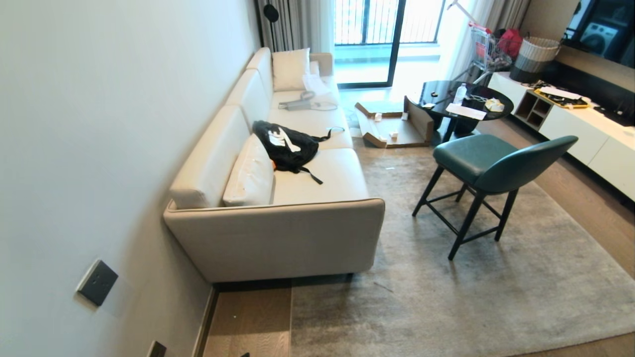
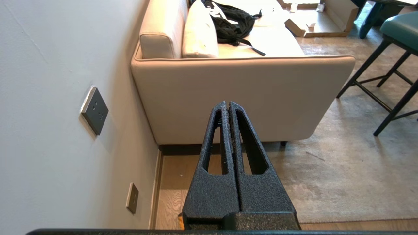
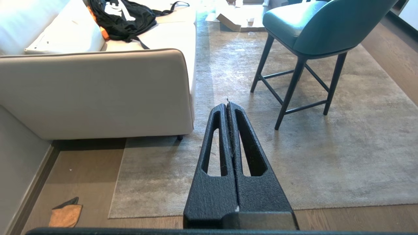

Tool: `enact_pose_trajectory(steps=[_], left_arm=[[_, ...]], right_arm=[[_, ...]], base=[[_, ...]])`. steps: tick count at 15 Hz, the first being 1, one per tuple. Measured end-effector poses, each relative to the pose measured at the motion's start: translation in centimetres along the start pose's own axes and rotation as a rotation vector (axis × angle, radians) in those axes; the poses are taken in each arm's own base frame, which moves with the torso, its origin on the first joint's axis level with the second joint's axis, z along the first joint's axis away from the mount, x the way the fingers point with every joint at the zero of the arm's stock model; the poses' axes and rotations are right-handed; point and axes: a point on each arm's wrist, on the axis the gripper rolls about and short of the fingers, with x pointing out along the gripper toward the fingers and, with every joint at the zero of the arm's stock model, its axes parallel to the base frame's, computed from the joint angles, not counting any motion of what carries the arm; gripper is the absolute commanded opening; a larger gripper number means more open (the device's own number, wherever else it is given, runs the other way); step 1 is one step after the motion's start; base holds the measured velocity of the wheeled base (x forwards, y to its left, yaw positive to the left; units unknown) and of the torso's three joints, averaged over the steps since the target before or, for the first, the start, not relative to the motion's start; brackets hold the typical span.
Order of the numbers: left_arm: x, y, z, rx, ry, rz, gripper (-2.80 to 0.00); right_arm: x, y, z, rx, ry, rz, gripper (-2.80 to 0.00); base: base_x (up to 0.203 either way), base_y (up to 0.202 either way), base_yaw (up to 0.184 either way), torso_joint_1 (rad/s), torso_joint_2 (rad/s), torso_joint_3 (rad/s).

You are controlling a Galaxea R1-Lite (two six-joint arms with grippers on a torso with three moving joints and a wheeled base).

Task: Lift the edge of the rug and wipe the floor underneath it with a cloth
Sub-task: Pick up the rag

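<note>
Pressed together and empty, both the left gripper (image 2: 229,104) and right gripper (image 3: 227,105) fingers are needing to open over the mustard-orange suede-like cloth (image 3: 66,215) lying at lower left on the brown wood-grain plank floor (image 3: 88,169), beside the grey mottled rug's corner edge (image 3: 112,209).

Rug edge (image 1: 290,317) meets floor (image 1: 248,322) (beside sofa (image 1: 278,238)).

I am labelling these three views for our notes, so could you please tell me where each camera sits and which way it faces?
Head view: high on the robot, looking down over the sofa, the rug and the green chair; none of the robot shows.
Left wrist view: behind the shut left gripper, facing the sofa's end and the wall.
Right wrist view: behind the shut right gripper, facing the rug, the chair and the cloth on the floor.
All three share the sofa, rug and chair.
</note>
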Motion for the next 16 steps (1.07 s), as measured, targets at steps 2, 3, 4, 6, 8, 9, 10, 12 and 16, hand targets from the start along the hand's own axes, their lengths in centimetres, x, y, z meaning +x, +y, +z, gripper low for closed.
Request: enact_pose_trajectory(steps=[2, 3, 4, 6, 8, 9, 10, 12, 16], left_arm=[[0.00, 0.00, 0.00, 0.000, 0.000, 0.000, -2.80], [0.00, 0.00, -0.01, 0.000, 0.001, 0.000, -2.80], [0.00, 0.00, 0.00, 0.000, 0.000, 0.000, -2.80], [0.00, 0.00, 0.00, 0.000, 0.000, 0.000, -2.80], [0.00, 0.00, 0.00, 0.000, 0.000, 0.000, -2.80], [0.00, 0.00, 0.00, 0.000, 0.000, 0.000, -2.80], [0.00, 0.00, 0.00, 0.000, 0.000, 0.000, -2.80], [0.00, 0.00, 0.00, 0.000, 0.000, 0.000, -2.80], [0.00, 0.00, 0.00, 0.000, 0.000, 0.000, -2.80]], right_arm=[[0.00, 0.00, 0.00, 0.001, 0.000, -0.001, -2.80], [0.00, 0.00, 0.00, 0.001, 0.000, 0.000, -2.80], [0.00, 0.00, 0.00, 0.001, 0.000, 0.000, -2.80], [0.00, 0.00, -0.02, 0.001, 0.002, 0.000, -2.80], [0.00, 0.00, -0.02, 0.001, 0.002, 0.000, -2.80], [0.00, 0.00, -0.02, 0.001, 0.002, 0.000, -2.80], [0.00, -0.01, -0.02, 0.001, 0.002, -0.001, -2.80], [0.00, 0.00, -0.02, 0.002, 0.002, 0.000, -2.80], [0.00, -0.01, -0.01, 0.008, 0.001, -0.002, -2.80]], base=[[0.000, 0.000, 0.000, -0.125, 0.26, 0.158], [0.000, 0.000, 0.000, -0.126, 0.30, 0.165], [0.000, 0.000, 0.000, -0.127, 0.32, 0.173], [0.000, 0.000, 0.000, -0.129, 0.30, 0.176], [0.000, 0.000, 0.000, -0.134, 0.31, 0.182], [0.000, 0.000, 0.000, -0.131, 0.33, 0.186], [0.000, 0.000, 0.000, -0.137, 0.34, 0.203], [0.000, 0.000, 0.000, -0.129, 0.32, 0.192], [0.000, 0.000, 0.000, -0.134, 0.35, 0.212]])
